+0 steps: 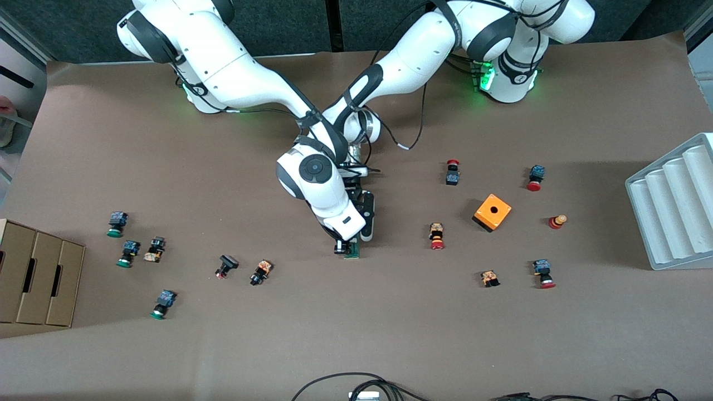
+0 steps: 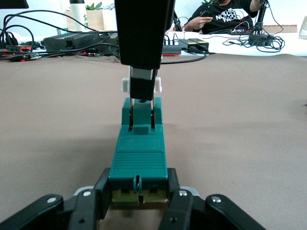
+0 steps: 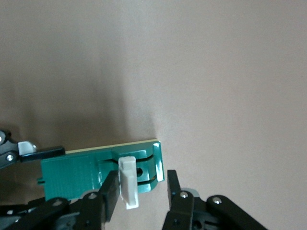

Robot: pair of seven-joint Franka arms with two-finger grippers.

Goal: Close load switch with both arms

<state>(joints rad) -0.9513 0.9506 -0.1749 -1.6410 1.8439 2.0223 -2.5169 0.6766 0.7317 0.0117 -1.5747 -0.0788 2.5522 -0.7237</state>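
Both jaws around load switch [image 2: 139, 160]

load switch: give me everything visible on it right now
The load switch is a narrow dark-green block, plastic by its look, ribbed on top, with a pale underside and a white lever standing up at one end. It is held above the brown table near the middle. The left gripper clamps its other end between both fingers. The right gripper straddles the lever, one finger touching it, jaws apart.
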